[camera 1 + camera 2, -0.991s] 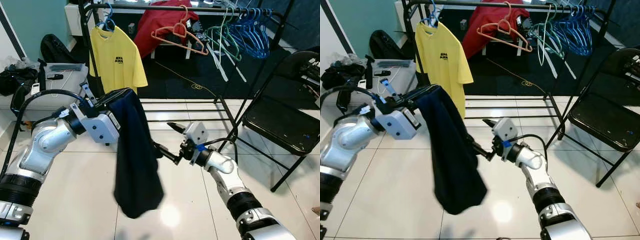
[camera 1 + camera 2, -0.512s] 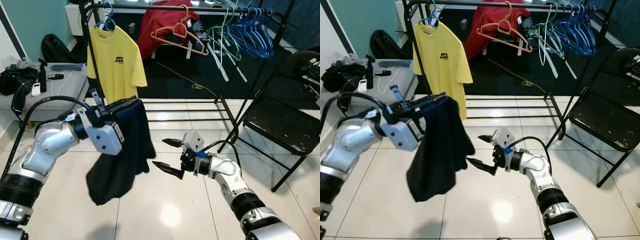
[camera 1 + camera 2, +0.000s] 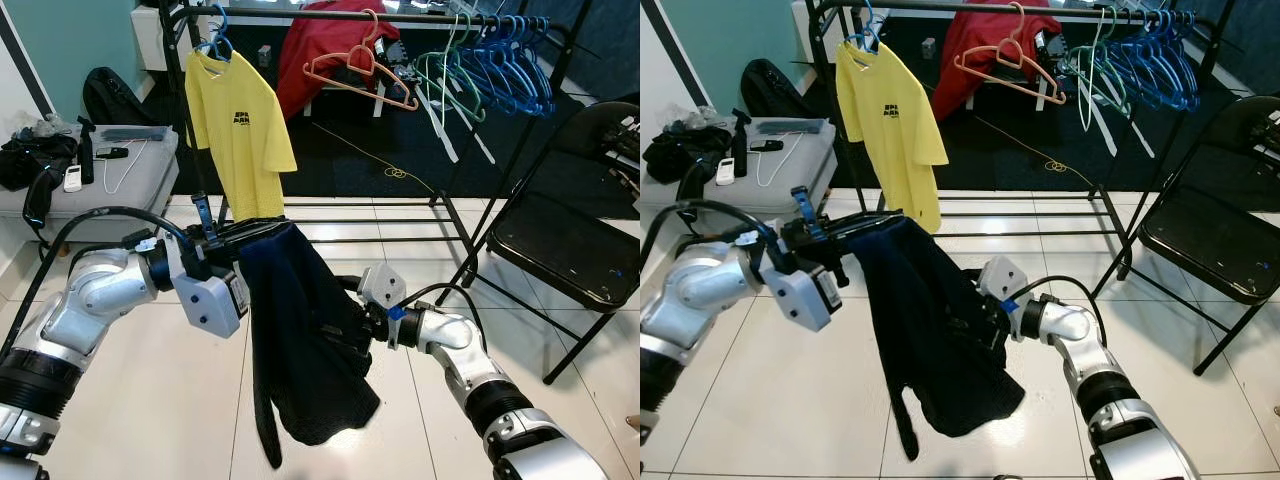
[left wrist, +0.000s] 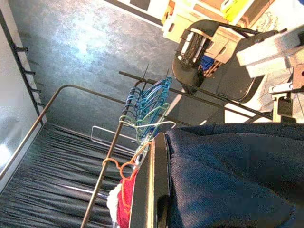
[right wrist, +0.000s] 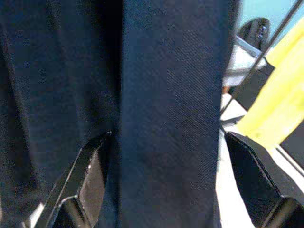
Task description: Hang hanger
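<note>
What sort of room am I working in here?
Probably a home laundry or clothes corner: a black garment rack carries a yellow T-shirt and bunched blue hangers, with a black folding chair on the glossy white tiled floor.

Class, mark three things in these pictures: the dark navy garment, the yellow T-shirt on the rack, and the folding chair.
dark navy garment (image 3: 300, 340), left eye view, middle of the hanging cloth.
yellow T-shirt (image 3: 240, 130), left eye view, chest near the print.
folding chair (image 3: 560, 255), left eye view, bare part of the seat.

yellow T-shirt (image 3: 240, 130) with small dark chest print, lettering too small to read
</note>
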`<state>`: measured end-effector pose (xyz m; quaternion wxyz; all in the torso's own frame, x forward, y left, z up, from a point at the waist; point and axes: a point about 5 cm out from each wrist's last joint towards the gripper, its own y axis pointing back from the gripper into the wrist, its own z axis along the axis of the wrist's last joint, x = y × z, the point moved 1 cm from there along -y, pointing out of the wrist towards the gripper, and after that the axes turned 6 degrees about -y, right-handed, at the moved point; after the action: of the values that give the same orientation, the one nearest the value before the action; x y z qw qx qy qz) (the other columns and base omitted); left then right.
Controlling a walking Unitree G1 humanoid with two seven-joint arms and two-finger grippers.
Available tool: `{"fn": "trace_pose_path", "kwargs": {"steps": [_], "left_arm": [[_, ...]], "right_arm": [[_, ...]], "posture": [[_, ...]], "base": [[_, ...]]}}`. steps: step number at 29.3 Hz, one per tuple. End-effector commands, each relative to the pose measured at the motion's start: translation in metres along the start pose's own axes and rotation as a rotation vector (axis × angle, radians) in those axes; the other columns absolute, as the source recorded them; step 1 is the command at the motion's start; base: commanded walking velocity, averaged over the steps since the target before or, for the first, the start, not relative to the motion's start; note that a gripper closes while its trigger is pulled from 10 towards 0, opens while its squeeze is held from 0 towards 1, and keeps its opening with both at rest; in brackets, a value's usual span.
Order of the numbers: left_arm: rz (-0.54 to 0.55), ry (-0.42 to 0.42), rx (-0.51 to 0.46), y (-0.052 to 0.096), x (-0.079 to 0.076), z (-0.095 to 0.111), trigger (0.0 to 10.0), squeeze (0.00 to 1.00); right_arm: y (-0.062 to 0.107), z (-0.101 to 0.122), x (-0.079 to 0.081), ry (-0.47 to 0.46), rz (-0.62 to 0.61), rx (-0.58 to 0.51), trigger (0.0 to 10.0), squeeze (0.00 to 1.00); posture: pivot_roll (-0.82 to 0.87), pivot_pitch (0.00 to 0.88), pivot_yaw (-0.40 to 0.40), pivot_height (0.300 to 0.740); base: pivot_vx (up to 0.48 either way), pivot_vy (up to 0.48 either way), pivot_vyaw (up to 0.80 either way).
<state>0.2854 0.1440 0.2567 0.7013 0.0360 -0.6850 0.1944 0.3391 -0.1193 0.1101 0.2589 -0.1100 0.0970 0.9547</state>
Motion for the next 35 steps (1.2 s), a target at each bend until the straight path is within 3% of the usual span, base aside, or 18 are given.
{"fn": "trace_pose_path", "kwargs": {"steps": [1,2,3,4,17,31,35], "left_arm": [[-0.013,-0.018,-0.047,0.0,0.003,0.007,0.0,0.0],[-0.013,-0.018,-0.047,0.0,0.003,0.007,0.0,0.0],[-0.013,-0.019,-0.05,0.0,0.004,0.007,0.0,0.0],[-0.013,-0.019,-0.052,0.0,0.004,0.007,0.0,0.0],[-0.004,-0.022,-0.05,0.0,0.004,0.007,0.0,0.0],[-0.032,-0.015,-0.026,0.003,-0.002,0.004,0.0,0.0],[-0.052,-0.01,0.022,0.006,-0.006,-0.002,0.0,0.0]], "right_arm": [[0.001,-0.007,0.0,-0.028,-0.032,0.029,0.0,1.0],[0.001,-0.007,0.0,-0.028,-0.032,0.029,0.0,1.0],[0.001,-0.008,0.0,-0.04,-0.038,0.025,0.0,0.12],[0.0,-0.007,0.0,-0.055,-0.038,0.013,0.0,0.0],[0.0,-0.004,0.0,-0.137,-0.013,-0.044,0.0,0.0],[0.003,0.0,-0.003,-0.116,-0.038,-0.082,0.0,0.0],[0.007,0.007,-0.005,-0.107,-0.056,-0.133,0.0,0.0]], "posture": [[0.0,0.129,-0.015,0.74],[0.0,0.129,-0.015,0.74],[0.0,0.129,-0.015,0.74],[0.0,0.123,-0.015,0.74],[0.0,0.115,-0.021,0.74],[-0.01,0.128,-0.021,0.74],[-0.01,0.129,-0.017,0.74]], "base": [[0.0,0.0,0.0],[0.0,0.0,0.0],[0.0,0.0,0.0],[0.0,0.0,0.0],[0.0,0.0,0.0],[0.0,0.0,0.0],[0.0,0.0,0.0]]}}
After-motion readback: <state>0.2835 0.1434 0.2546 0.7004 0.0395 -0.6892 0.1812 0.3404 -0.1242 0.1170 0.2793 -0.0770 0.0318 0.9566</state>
